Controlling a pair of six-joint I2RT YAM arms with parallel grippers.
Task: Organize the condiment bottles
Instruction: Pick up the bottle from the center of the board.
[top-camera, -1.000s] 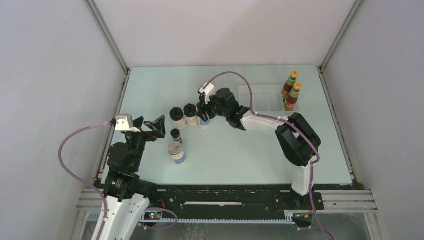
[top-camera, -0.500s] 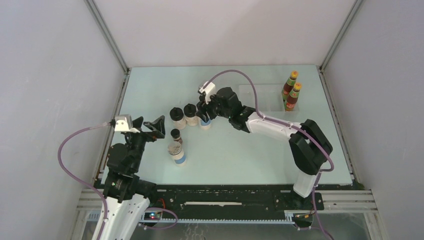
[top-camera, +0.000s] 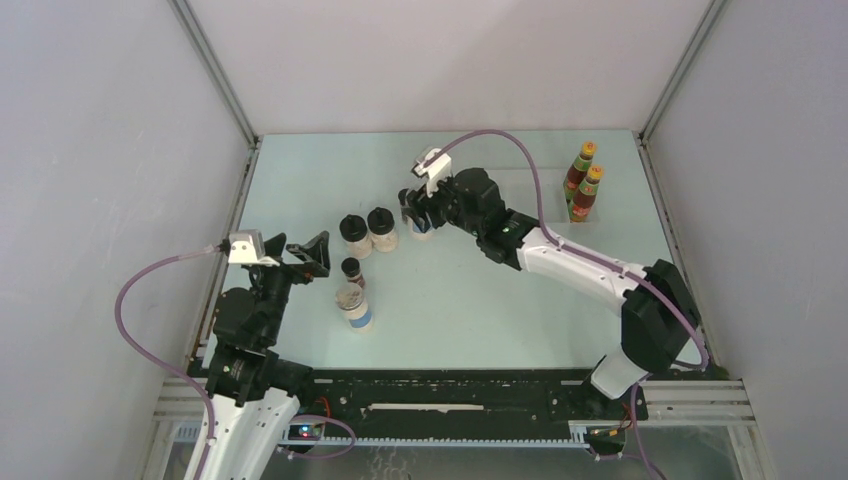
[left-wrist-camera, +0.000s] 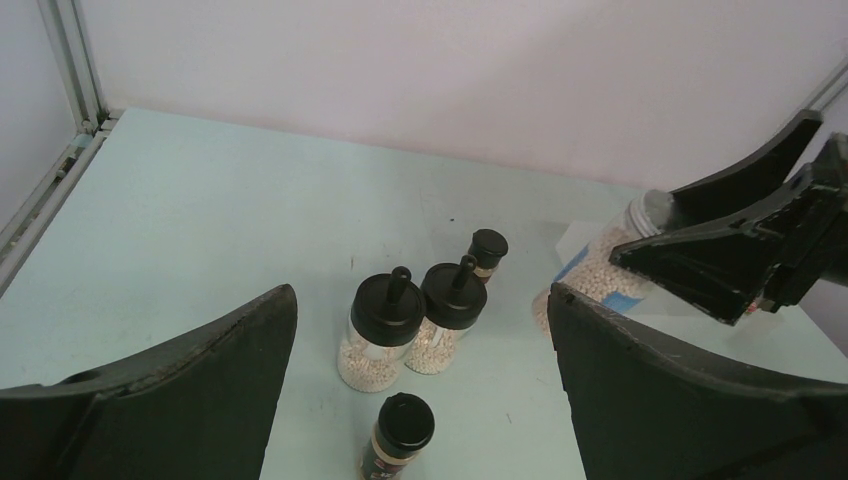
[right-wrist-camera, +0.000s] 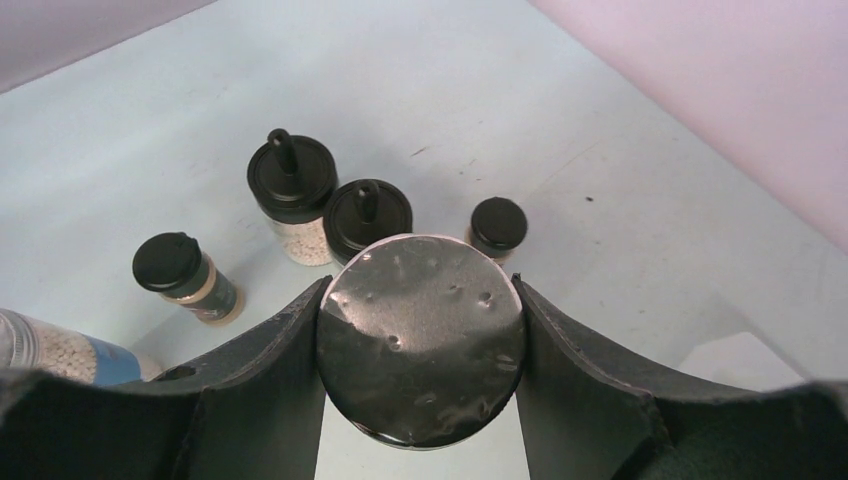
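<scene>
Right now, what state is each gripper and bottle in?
Left gripper: open, empty.
Right gripper: shut on grey-lidded jar.
Grey-lidded jar in grip: tilted.
Other grey-lidded jar: upright, free.
Two black-lidded jars: upright, side by side.
Two tiny dark jars: upright, capped.
Two red sauce bottles: upright, capped.

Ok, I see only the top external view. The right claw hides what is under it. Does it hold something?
Observer: Yes. The right claw is shut on a grey-lidded jar.
Operator: Is this jar upright?
Observer: No. The left wrist view shows it tilted, blue label visible.
Operator: I count only one tiny dark jar.
Observer: A second tiny dark jar stands just beyond the two black-lidded jars.
</scene>
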